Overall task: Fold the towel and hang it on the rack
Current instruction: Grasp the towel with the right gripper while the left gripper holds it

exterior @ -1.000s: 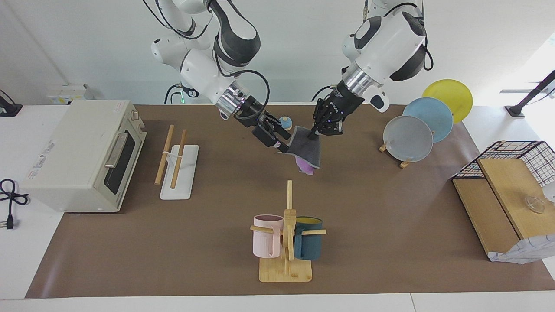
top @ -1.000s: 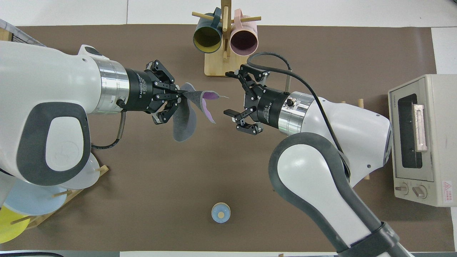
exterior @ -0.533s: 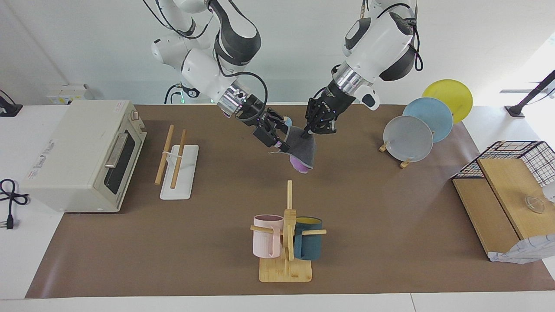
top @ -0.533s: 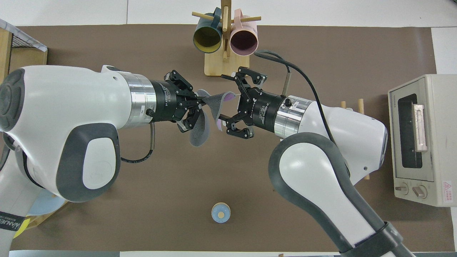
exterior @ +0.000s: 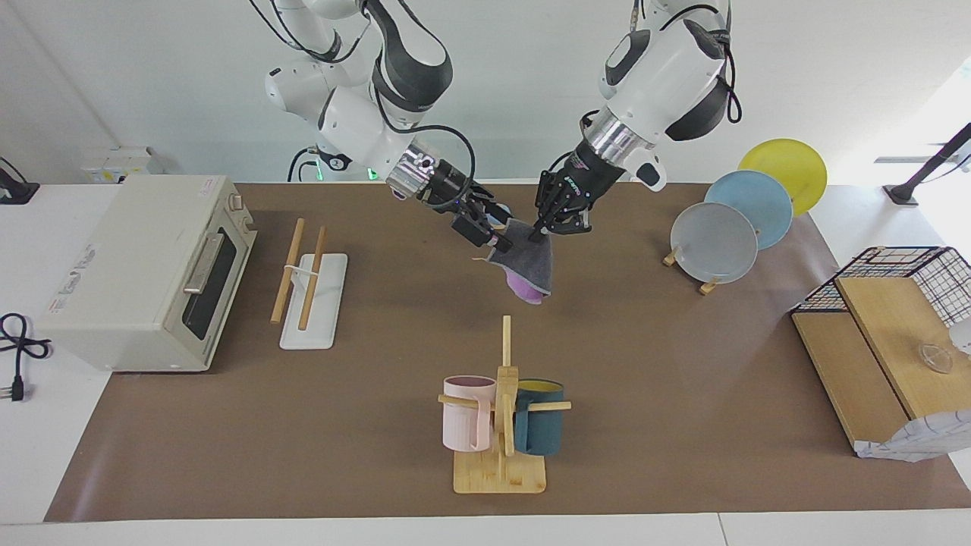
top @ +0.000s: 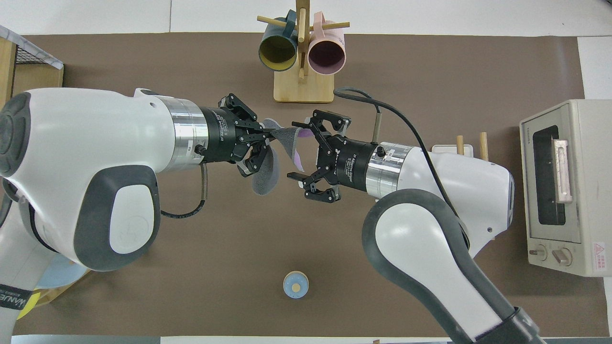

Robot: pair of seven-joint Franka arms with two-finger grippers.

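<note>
The towel (exterior: 529, 262) hangs in the air over the middle of the table, dark grey outside with a purple fold at the bottom. My left gripper (exterior: 540, 236) is shut on its upper corner, and the overhead view shows that gripper (top: 268, 138) with the grey cloth (top: 264, 174) drooping from it. My right gripper (exterior: 494, 239) is open at the towel's other upper edge. From overhead, the cloth's purple edge lies between the fingers of this gripper (top: 294, 152). The rack (exterior: 307, 277) stands beside the toaster oven, and in the overhead view the right arm largely covers the rack (top: 471, 142).
A mug tree (exterior: 504, 409) with pink and teal mugs stands farther from the robots than the towel. A toaster oven (exterior: 144, 273) sits at the right arm's end. A plate stand (exterior: 728, 235) and a wire-and-wood box (exterior: 880, 334) are at the left arm's end. A small blue cap (top: 296, 284) lies near the robots.
The left gripper carried the towel toward the right gripper. The right gripper closed the gap and now brackets the towel's edge, still open.
</note>
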